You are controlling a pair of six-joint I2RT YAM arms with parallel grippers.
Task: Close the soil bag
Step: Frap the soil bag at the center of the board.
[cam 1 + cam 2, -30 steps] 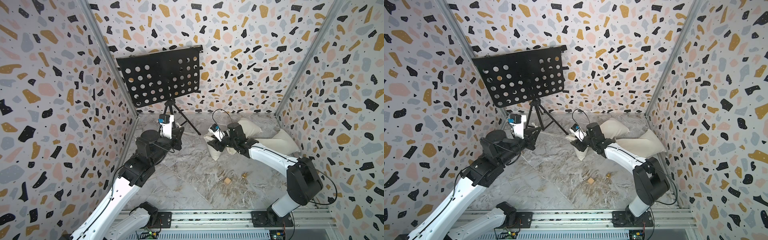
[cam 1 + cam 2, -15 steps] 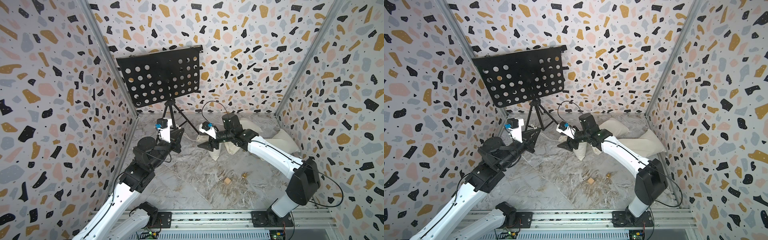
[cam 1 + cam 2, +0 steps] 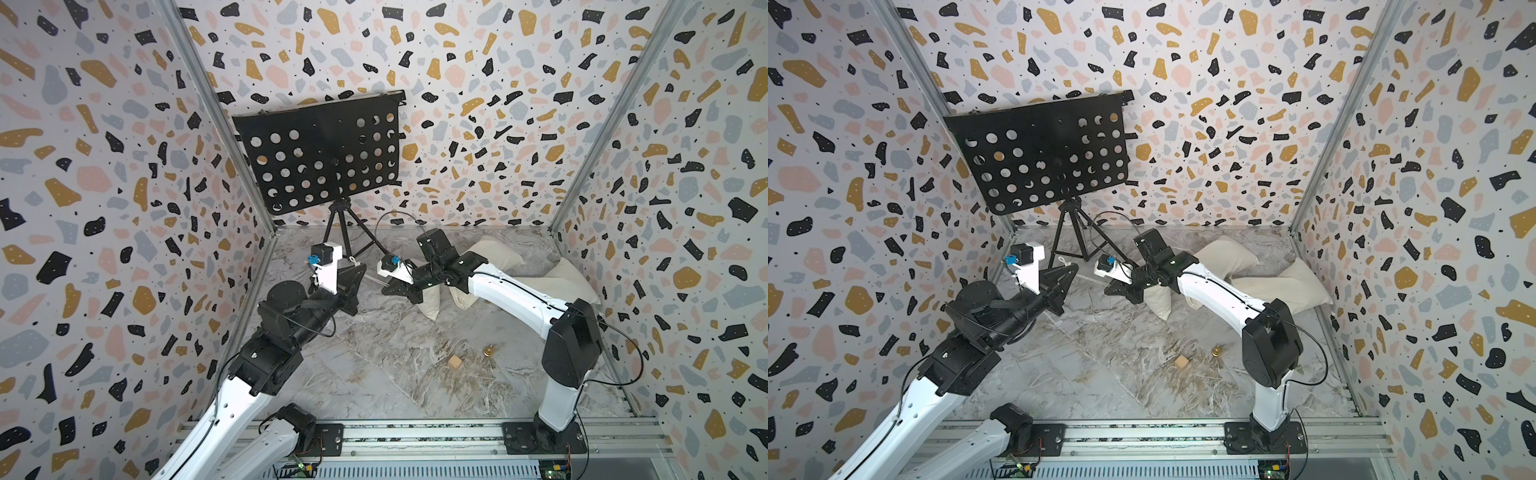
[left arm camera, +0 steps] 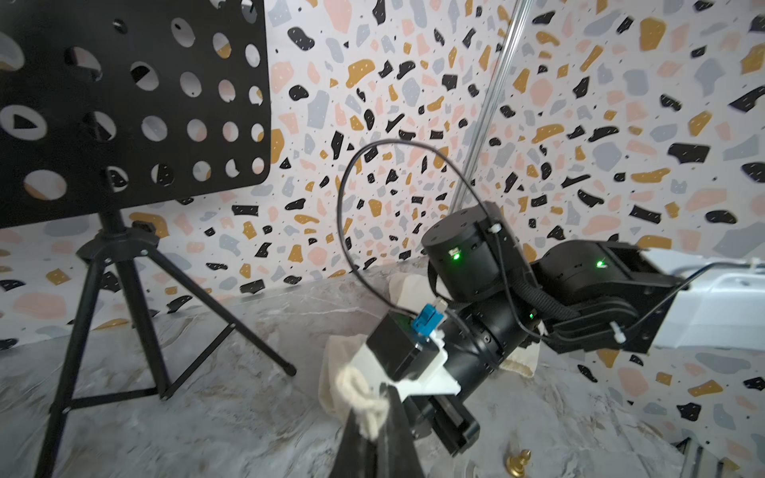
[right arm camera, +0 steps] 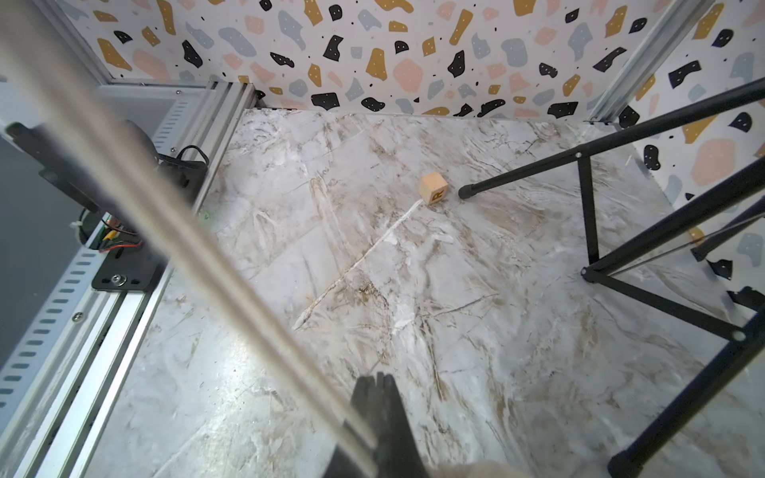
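Observation:
The soil bag is a cream cloth sack lying on the marble floor at centre; it also shows in a top view and in the left wrist view. Its pale drawstring stretches taut from the bag's mouth toward the left. My left gripper is shut on the cord's knotted end. My right gripper hovers just left of the bag, jaws shut, and the cord runs into them. The bag's mouth is hidden behind the right wrist.
A black perforated music stand on a tripod stands at the back, one leg close to both grippers. Two more cream sacks lie at the back right. A wooden cube and a small brass piece sit at front right.
My right gripper left the bag's mouth, swung left with its jaws open, and has now shut on the cord. The left gripper kept its hold and barely shifted.

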